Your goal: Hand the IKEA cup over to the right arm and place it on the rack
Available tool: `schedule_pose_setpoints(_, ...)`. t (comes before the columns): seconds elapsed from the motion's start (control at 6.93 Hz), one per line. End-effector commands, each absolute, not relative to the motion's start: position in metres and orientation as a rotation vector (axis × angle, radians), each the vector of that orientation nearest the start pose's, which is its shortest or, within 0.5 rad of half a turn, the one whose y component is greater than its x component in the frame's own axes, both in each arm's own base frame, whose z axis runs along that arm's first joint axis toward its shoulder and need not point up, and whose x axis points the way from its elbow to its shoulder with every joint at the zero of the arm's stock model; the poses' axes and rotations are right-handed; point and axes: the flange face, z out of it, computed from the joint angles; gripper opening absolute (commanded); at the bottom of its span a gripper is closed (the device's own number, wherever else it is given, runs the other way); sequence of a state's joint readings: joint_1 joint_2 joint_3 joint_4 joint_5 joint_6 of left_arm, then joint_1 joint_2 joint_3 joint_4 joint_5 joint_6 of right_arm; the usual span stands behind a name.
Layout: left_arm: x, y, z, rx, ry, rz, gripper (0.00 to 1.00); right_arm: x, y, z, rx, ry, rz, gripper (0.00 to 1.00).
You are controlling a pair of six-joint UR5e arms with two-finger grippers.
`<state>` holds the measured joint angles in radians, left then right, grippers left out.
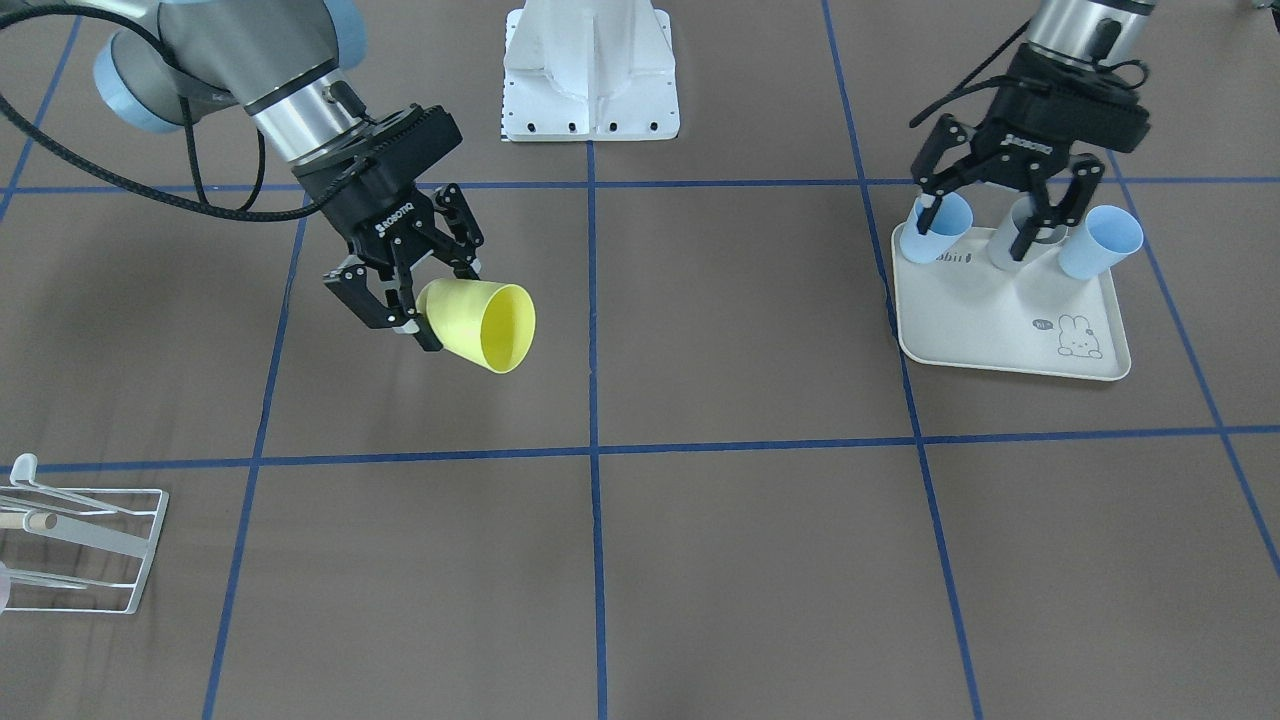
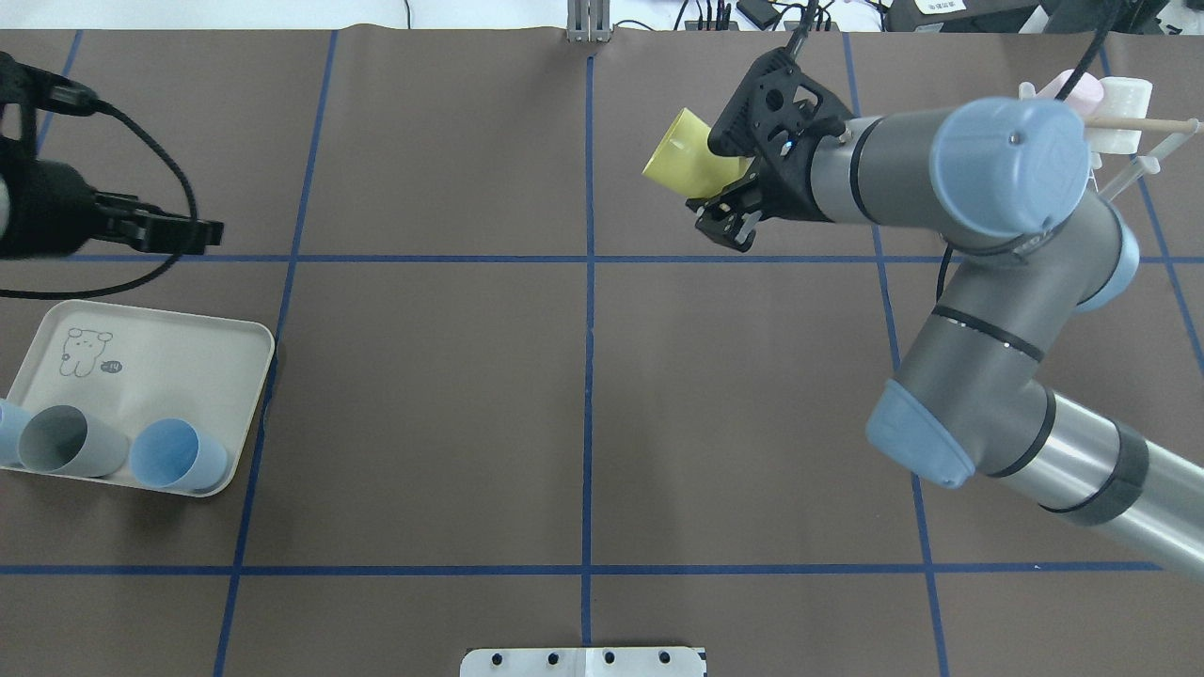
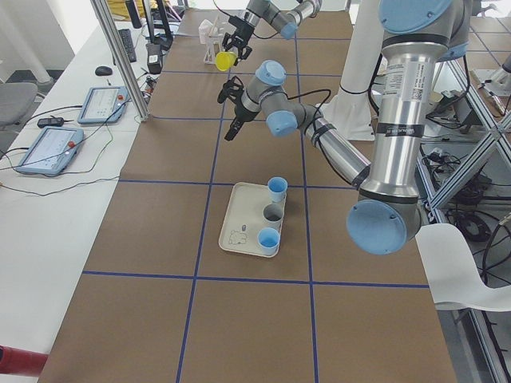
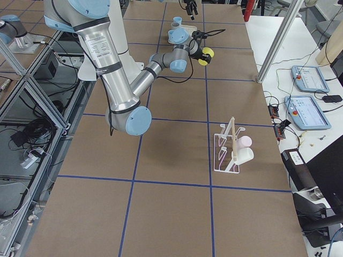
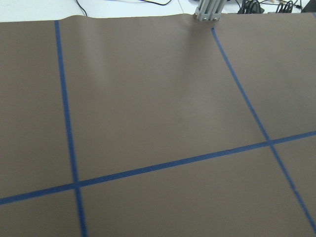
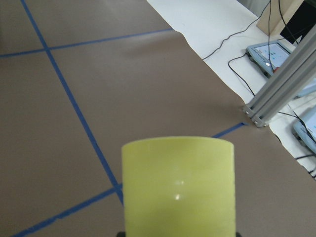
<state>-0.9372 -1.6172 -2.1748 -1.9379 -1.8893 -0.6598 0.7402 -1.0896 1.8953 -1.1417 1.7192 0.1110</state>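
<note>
First, nearest the robot: one cream tray (image 2: 150,348) on the surface (image 2: 583,395), with three cups on it, two blue cups (image 2: 174,456) and one grey cup (image 2: 66,442). Just beyond it is the left gripper (image 1: 990,225), jaws spread, holding nothing. Further out, the right gripper (image 1: 420,320) has its jaws clenched on the one yellow cup (image 1: 485,325), which is in the air, tipped on its side. Farthest is one white wire rack (image 4: 230,152). Your exterior right view shows two cups on it, a pink cup (image 4: 244,142) and a white cup (image 4: 245,155). The front-facing view crops the rack at its edge.
</note>
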Motion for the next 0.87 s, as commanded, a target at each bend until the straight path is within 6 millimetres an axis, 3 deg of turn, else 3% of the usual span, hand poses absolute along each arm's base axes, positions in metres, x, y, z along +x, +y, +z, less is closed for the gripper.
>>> schedule_pose_setpoints(0.0,0.112,-0.438,0.362,0.657,0.738,0.268,1.00,-0.287,-0.540,0.194,0.958,-0.381,-0.853,0.00)
schedule_pose_setpoints(0.14,0.105,-0.434,0.366,0.649,0.741,0.270,1.00,-0.245,-0.561,0.206,0.952,-0.200,-0.980,0.00)
schedule_pose_setpoints(0.29,0.104,-0.434,0.364,0.649,0.744,0.265,1.00,-0.220,-0.577,0.219,0.910,-0.051,-1.123,0.00)
schedule_pose_setpoints(0.72,0.104,-0.433,0.363,0.649,0.747,0.260,1.00,-0.167,-0.616,0.267,0.709,0.381,-1.417,0.00)
